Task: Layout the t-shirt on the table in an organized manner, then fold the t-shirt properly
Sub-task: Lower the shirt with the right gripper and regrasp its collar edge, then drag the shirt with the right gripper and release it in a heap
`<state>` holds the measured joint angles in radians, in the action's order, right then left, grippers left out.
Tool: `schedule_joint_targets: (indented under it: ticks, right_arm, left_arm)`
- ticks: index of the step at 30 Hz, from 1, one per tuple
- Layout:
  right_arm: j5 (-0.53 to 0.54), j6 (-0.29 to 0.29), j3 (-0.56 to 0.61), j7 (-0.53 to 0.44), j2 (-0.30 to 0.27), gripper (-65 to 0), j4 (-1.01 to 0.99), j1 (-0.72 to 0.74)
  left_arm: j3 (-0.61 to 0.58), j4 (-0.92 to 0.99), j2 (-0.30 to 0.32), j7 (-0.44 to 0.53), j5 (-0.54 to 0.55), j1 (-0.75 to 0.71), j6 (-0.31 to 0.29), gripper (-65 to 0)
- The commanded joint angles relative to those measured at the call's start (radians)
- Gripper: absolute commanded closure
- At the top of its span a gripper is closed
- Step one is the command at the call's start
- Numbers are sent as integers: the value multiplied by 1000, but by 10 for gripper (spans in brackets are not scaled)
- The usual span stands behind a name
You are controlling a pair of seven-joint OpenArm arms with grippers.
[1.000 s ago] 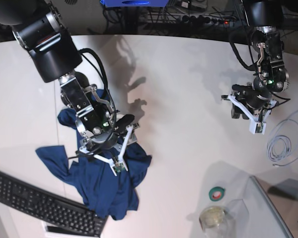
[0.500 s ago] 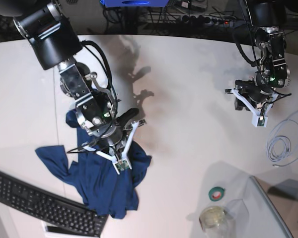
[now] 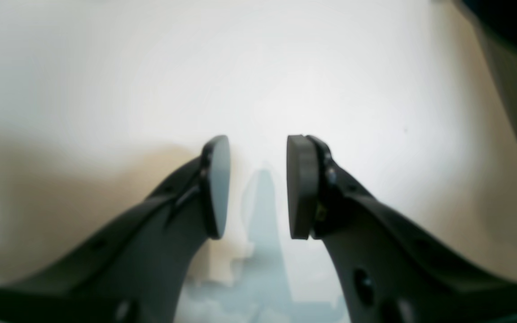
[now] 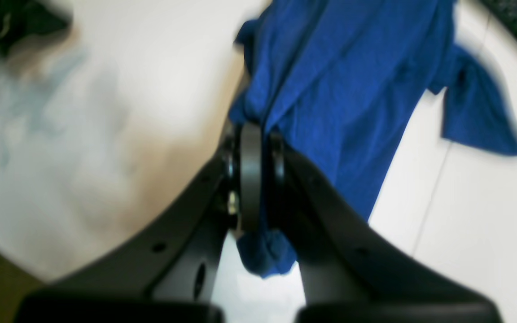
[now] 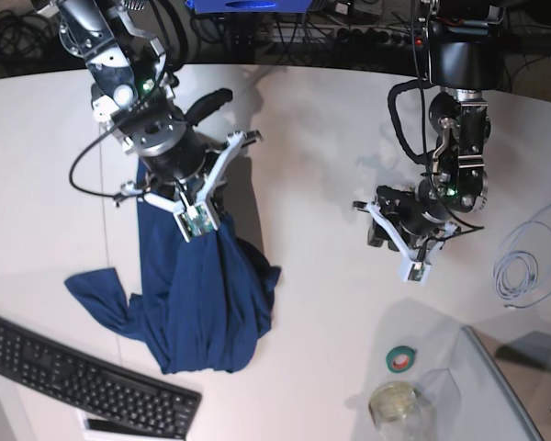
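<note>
The dark blue t-shirt (image 5: 197, 294) hangs stretched from my right gripper (image 5: 169, 189) down to the white table (image 5: 321, 165), its lower part and one sleeve (image 5: 96, 294) resting on the surface. In the right wrist view the right gripper (image 4: 251, 134) is shut on a bunched fold of the t-shirt (image 4: 352, 89), with a tuft of cloth showing below the pads. My left gripper (image 5: 384, 228) hovers over bare table at the right, well away from the cloth. In the left wrist view the left gripper (image 3: 257, 184) is open with nothing between its pads.
A black keyboard (image 5: 83, 377) lies at the near left, just beside the shirt's hem. A green tape roll (image 5: 402, 358), a glass jar (image 5: 392, 402) and a clear panel (image 5: 496, 386) sit near right. A coiled white cable (image 5: 523, 266) lies at the right edge.
My right gripper closed on the t-shirt and pulled it up and toward the far edge, stretching the heap long. The left arm moved left and nearer, its jaws unchanged.
</note>
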<state>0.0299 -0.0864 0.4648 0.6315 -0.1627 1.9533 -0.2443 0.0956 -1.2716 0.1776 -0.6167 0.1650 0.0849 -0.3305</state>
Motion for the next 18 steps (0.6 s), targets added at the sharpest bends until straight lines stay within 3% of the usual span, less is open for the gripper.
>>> schedule_joint_targets:
  ticks: [1,4,10,13,16,18]
  right_arm:
    - [0,15,-2,-31,2,0,39,-16]
    - [0,69,-4,-31,-21,0,48,-83]
    - [0,73,-5,-23,-21,-26,-164,-69]
    - [0,73,-5,23,-19,-174,-217,-60]
    - [2,73,-7,52,-19,-339,-151,-71]
    - [-5,70,-4,52,-19,-359,-79,-80]
  left_arm:
    - [6,4,10,16,3,29,4,-209]
    - [11,46,13,16,3,49,4,-209]
    - [13,79,55,17,3,54,4,-206]
    - [22,77,99,17,3,48,6,-204]
    - [126,80,132,17,3,42,6,-206]
    - [243,82,136,17,3,23,4,-207]
